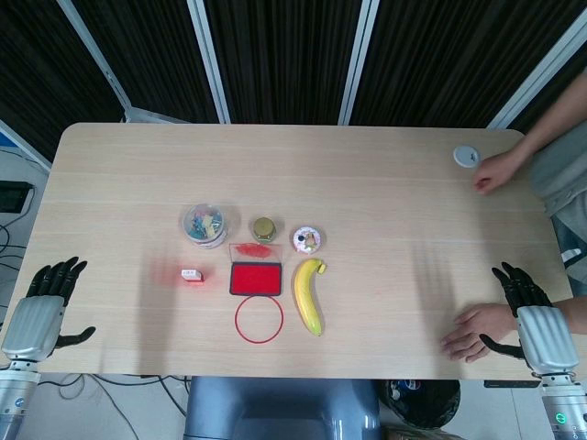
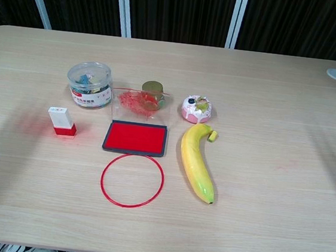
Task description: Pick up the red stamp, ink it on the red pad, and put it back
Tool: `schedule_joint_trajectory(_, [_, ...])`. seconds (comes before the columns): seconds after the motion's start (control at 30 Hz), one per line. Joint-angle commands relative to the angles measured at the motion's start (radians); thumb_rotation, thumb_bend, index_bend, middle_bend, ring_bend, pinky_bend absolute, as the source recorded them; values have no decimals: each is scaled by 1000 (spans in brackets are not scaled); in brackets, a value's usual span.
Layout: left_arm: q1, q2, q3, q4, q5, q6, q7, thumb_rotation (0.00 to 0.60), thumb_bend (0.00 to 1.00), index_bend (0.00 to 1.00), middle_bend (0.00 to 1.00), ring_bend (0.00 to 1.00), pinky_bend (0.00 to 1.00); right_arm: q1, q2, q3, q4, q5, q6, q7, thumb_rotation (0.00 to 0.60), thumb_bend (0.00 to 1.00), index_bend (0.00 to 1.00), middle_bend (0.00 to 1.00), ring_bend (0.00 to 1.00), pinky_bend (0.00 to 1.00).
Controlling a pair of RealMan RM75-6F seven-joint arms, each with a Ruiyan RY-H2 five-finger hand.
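The red stamp (image 2: 62, 121) stands upright just left of the red pad (image 2: 135, 138). Both robot hands, left (image 1: 41, 307) and right (image 1: 532, 316), rest spread and empty. A clumsy grasp could topple the stamp.

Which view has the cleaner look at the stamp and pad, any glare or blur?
Chest view: red stamp and red pad are sharp and evenly lit; the pad's open clear lid shows red smears, no strong glare. Head view: both are small, and the stamp looks soft with a reddish glow on the table.
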Motion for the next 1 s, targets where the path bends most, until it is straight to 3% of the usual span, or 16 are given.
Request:
schedule_joint_trajectory(0.03, [0,0,-1,0,0,0,0,600,73,0,0,0,0,0,0,0,0,0,0,-1,600,72,0,0,0,177])
schedule_joint_trajectory(0.67, [-16,-5,-10,-8,-14,-33,31,600,74,0,0,0,0,3,-5,5,-1,14,-7,-4,600,72,0,0,0,177])
schedule_joint_trajectory(0.87, [-66,6,-46,-35,-59,-96,68,600,77,0,0,0,2,2,-4,3,0,16,-12,5,600,72,0,0,0,177])
schedule_joint_trajectory(1.0, [-136,-2,-86,-43,-105,-178,118,600,95,54,21,9,72,3,-2,5,0,21,-15,14,600,75,0,0,0,177])
